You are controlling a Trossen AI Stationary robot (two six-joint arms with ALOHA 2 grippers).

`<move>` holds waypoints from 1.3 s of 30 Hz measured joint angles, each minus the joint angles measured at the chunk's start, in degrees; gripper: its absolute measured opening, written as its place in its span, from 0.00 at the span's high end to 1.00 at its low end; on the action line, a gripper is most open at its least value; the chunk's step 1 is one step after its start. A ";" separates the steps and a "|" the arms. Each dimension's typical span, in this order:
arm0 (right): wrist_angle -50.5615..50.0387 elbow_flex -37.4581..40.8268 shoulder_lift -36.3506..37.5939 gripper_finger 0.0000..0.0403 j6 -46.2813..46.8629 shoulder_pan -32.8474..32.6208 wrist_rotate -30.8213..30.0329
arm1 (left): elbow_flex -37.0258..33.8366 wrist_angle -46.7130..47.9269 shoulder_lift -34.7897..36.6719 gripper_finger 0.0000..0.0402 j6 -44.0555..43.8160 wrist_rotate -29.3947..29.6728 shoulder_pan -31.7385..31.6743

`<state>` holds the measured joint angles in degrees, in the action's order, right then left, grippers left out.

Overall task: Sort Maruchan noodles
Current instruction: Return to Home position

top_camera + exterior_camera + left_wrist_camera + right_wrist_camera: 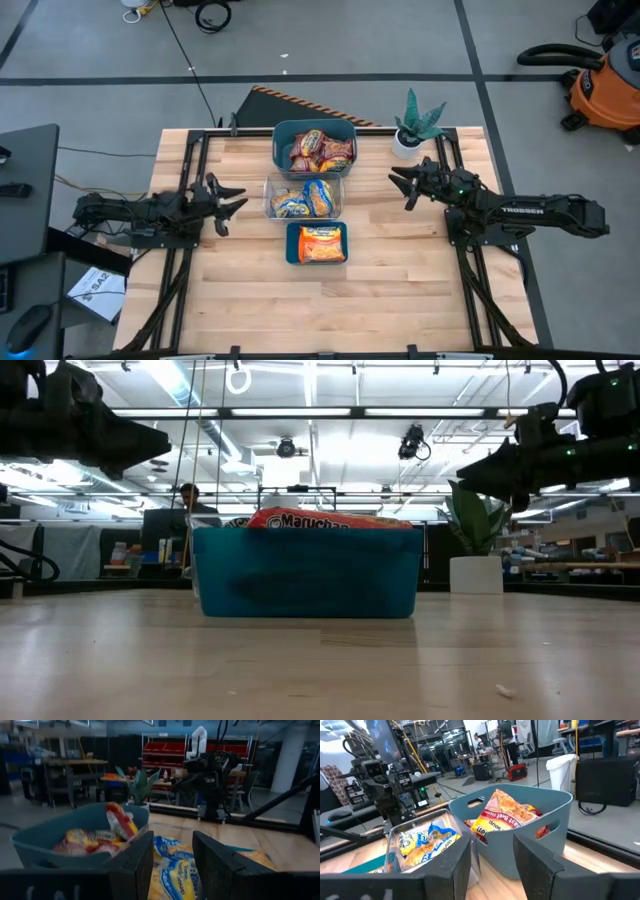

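Hovering above the left side of the table [240, 300], the left gripper [238, 198] points inward toward the row of bins. Its two fingers [132, 867] are spread apart with nothing between them. The right gripper [400, 187] hangs opposite it over the table's right side. It is also aimed inward, and its fingers [540, 865] are likewise parted and empty. Neither gripper touches a bin or a packet.

Between the two grippers, three bins stand in a line down the middle of the table, each just beside the next. The far teal bin [283, 130] holds the dark red packets [322, 150] in a loose pile. In the wrist views one of them is propped upright against the others. The clear bin [270, 182] in the middle holds the yellow-and-blue packets [305, 198]. The near teal bin [290, 245] holds the orange packets [322, 243], lying flat. In the low view the topmost one shows its Maruchan lettering just above the rim. Every packet in view lies inside one of these bins.

A potted plant [415, 122] in a white pot stands at the table's far right corner, near the right gripper. An orange shop vacuum [605, 85] sits on the grey floor beyond the table, off to the right. In the low view a person [188, 495] shows far off in the room behind the table.
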<state>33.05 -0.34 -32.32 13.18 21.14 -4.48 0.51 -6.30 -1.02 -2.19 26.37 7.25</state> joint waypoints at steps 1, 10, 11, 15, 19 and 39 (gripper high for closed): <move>0.00 0.00 0.18 0.62 0.08 0.01 -0.01 | 0.00 -0.30 0.02 0.65 1.35 0.00 0.08; -0.14 0.00 0.03 0.62 4.77 -0.01 0.01 | -0.04 -0.86 -0.07 0.65 -1.86 0.00 0.06; -0.15 0.00 0.03 0.62 4.74 -0.01 0.01 | -0.04 -0.86 -0.07 0.65 -1.93 0.00 0.06; -0.15 0.00 0.03 0.62 4.73 -0.01 0.01 | -0.04 -0.86 -0.07 0.65 -1.34 0.00 0.06; -0.15 0.00 0.03 0.62 4.73 -0.01 0.01 | -0.04 -0.88 -0.07 0.65 -1.60 -0.02 0.04; -0.15 0.00 0.01 0.62 4.69 -0.01 0.03 | -0.09 -0.91 -0.07 0.65 -1.60 -0.04 0.06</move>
<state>32.91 -0.34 -32.32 17.87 21.12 -4.45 0.43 -7.20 -1.08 -3.79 26.33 7.31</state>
